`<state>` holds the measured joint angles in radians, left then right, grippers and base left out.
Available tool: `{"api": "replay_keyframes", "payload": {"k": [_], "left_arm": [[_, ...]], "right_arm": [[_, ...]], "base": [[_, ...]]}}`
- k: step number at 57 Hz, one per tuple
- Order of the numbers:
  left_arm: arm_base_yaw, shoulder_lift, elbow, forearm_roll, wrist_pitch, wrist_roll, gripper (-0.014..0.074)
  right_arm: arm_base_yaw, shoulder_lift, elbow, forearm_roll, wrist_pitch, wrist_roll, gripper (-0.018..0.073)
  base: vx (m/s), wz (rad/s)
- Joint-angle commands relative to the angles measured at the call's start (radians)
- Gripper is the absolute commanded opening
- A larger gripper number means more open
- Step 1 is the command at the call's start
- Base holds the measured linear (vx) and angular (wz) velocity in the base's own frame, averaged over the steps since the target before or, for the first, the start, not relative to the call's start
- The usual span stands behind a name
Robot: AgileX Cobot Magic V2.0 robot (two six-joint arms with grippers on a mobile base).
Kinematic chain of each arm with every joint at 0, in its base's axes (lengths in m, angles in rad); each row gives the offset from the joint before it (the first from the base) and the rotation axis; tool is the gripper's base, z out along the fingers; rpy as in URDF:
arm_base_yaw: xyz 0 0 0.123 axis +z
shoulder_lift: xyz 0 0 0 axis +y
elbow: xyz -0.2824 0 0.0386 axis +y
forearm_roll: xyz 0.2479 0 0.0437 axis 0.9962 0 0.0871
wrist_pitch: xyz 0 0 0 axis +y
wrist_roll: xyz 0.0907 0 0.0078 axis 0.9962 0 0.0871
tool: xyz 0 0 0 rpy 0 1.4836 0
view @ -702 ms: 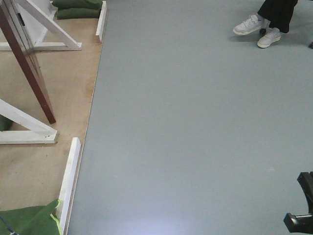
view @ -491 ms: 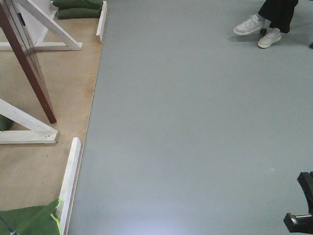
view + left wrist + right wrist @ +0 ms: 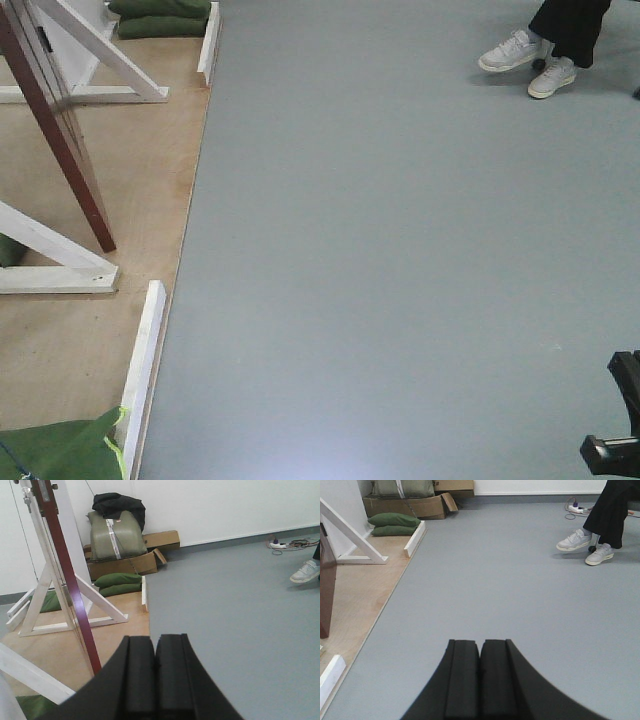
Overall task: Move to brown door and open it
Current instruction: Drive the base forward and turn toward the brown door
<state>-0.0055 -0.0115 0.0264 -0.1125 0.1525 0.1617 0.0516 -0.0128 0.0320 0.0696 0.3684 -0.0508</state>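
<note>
The brown door (image 3: 55,130) stands edge-on at the far left on a plywood base, seen as a thin reddish-brown strip. It shows the same way in the left wrist view (image 3: 70,582), and its lower corner shows at the left edge of the right wrist view (image 3: 326,587). Its handle is out of view. My left gripper (image 3: 155,645) is shut and empty, held in the air to the right of the door. My right gripper (image 3: 480,647) is shut and empty over the grey floor.
White diagonal braces (image 3: 95,45) and white edging strips (image 3: 140,370) frame the plywood base (image 3: 130,170). Green sandbags (image 3: 160,18) lie on it. A person's feet in white shoes (image 3: 530,60) are at the far right. Cardboard boxes (image 3: 127,562) stand by the wall. A black part (image 3: 615,420) shows at the lower right.
The view has shifted very slightly; the door's foot and the shoes sit a touch differently. Nothing else has changed.
</note>
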Motion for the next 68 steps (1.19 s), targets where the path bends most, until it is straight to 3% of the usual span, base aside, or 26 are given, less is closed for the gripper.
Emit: {"api": "replay_keyframes", "payload": {"k": [1, 68], "left_arm": [[-0.002, -0.014, -0.017, -0.003, -0.081, -0.005, 0.0067], [-0.002, -0.014, -0.017, -0.003, -0.081, -0.005, 0.0067]], "right_arm": [[0.002, -0.006, 0.004, -0.003, -0.078, -0.006, 0.0], [0.002, -0.006, 0.004, -0.003, -0.078, -0.006, 0.0]], "base": [[0.0, 0.0], [0.04, -0.01]]}}
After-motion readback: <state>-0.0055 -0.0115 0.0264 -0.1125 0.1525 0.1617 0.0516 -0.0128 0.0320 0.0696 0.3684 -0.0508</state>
